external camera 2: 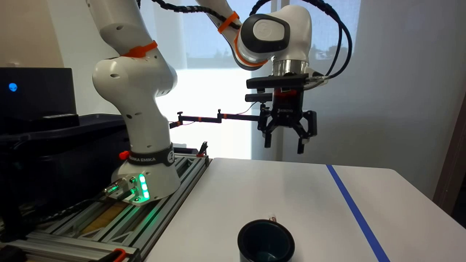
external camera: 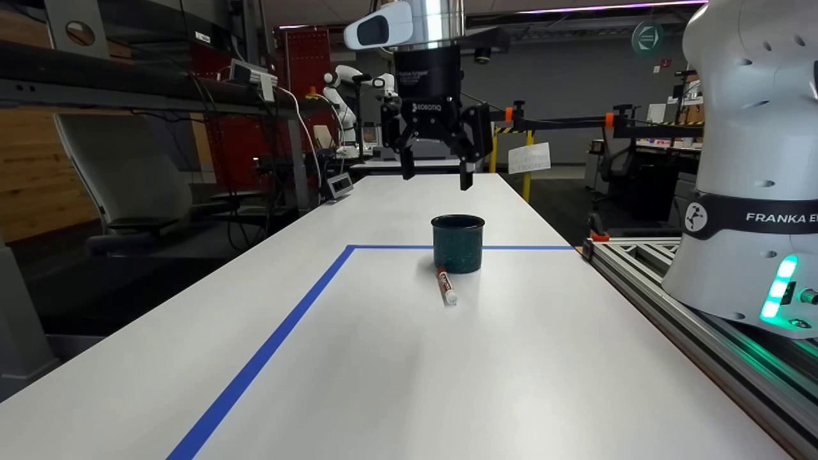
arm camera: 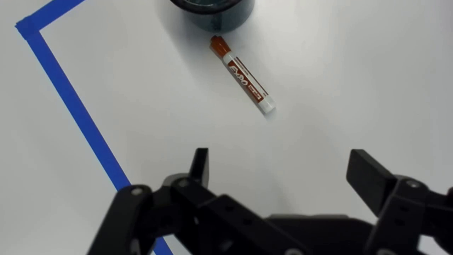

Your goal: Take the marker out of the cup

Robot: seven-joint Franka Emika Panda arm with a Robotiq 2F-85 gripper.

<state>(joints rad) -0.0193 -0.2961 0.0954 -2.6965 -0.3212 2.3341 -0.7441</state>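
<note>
The dark teal cup point(external camera: 457, 249) stands upright on the white table; it also shows in an exterior view point(external camera 2: 265, 242) and at the top edge of the wrist view point(arm camera: 217, 19). The marker point(arm camera: 244, 76) lies flat on the table outside the cup, its reddish-brown cap close to the cup's base and its white end pointing away. It also shows in an exterior view point(external camera: 447, 287); elsewhere the cup hides most of it point(external camera 2: 272, 218). My gripper point(external camera: 437, 176) is open and empty, well above the table and away from both; it also shows in an exterior view point(external camera 2: 284, 145) and the wrist view point(arm camera: 281, 159).
Blue tape point(external camera: 287, 327) marks lines on the white table point(external camera: 358, 358), with a corner near the cup. The robot's base point(external camera: 754, 268) stands on a metal frame point(external camera 2: 193, 182) along one table edge. A small grey device point(external camera: 339, 185) sits at the opposite edge.
</note>
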